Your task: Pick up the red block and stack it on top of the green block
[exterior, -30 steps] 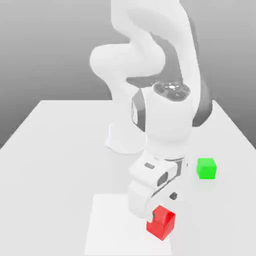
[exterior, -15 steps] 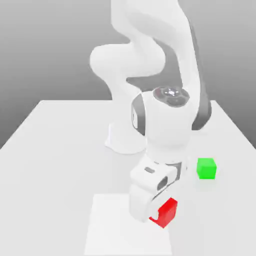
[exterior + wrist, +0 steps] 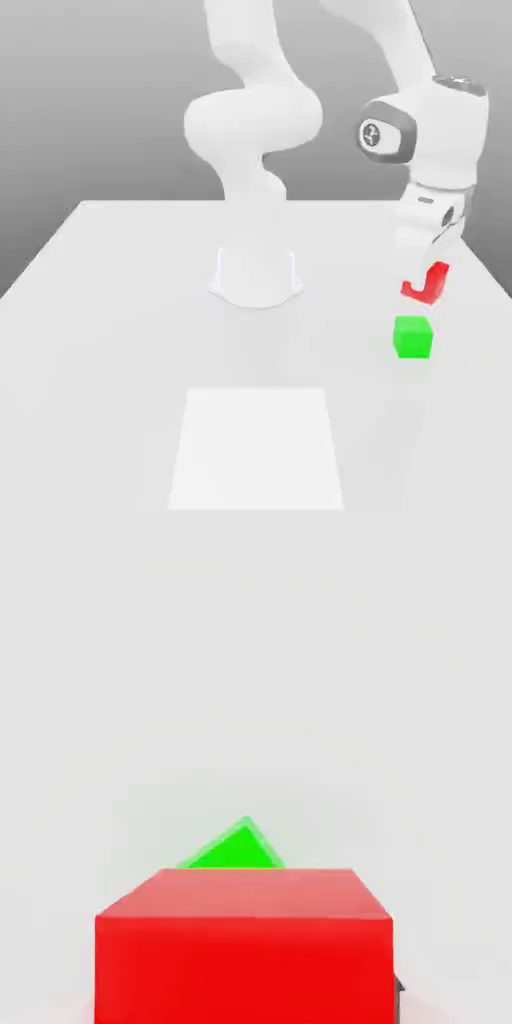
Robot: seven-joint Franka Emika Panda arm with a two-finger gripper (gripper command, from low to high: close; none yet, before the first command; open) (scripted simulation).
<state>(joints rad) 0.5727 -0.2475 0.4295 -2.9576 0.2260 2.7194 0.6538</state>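
My gripper (image 3: 424,283) is shut on the red block (image 3: 428,285), a small bright red cube, and holds it in the air at the exterior view's right. The green block (image 3: 412,337) sits on the white table just below and slightly in front of it, with a gap between the two. In the hand view the red block (image 3: 243,942) fills the foreground and a corner of the green block (image 3: 234,848) peeks out from behind it.
The arm's white base (image 3: 256,275) stands at the table's middle. A brighter white square patch (image 3: 256,448) lies on the table (image 3: 110,300) near the front edge. The table's right edge runs close to the green block.
The gripper shut on the red block at the front square, lifted it, and swung it to the exterior view's right until it hangs above the green block.
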